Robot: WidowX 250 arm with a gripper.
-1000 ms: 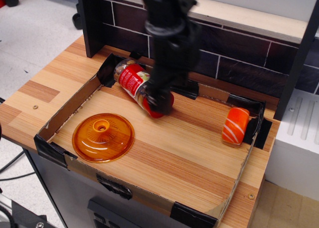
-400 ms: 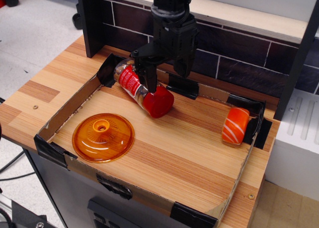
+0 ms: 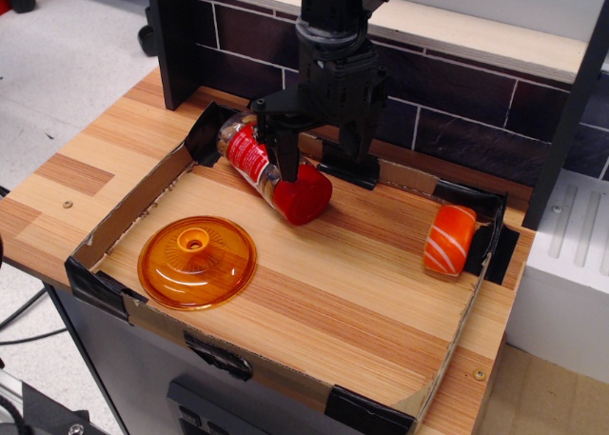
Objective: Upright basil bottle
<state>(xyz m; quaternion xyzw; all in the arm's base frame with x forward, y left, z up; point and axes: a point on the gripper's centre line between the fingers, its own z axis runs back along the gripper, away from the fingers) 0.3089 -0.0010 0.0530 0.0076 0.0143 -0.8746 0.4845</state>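
Note:
The basil bottle (image 3: 257, 159) lies on its side at the back left of the cardboard tray (image 3: 105, 230), its red cap (image 3: 304, 195) pointing toward the tray's middle and its red label facing up. My black gripper (image 3: 319, 157) hangs just above the bottle's cap end, jaws open and holding nothing. One finger (image 3: 284, 152) is over the bottle's neck, the other (image 3: 354, 138) is behind and to the right of the cap.
A flat translucent orange round lid (image 3: 196, 261) lies at the tray's front left. An orange-and-white striped sushi-like piece (image 3: 449, 239) lies at the right wall. A dark brick-pattern back wall (image 3: 457, 121) with a shelf stands close behind the gripper.
The gripper has kept about the same height over the bottle's cap end and shifted slightly right; its jaws now show open. The bottle has not moved.

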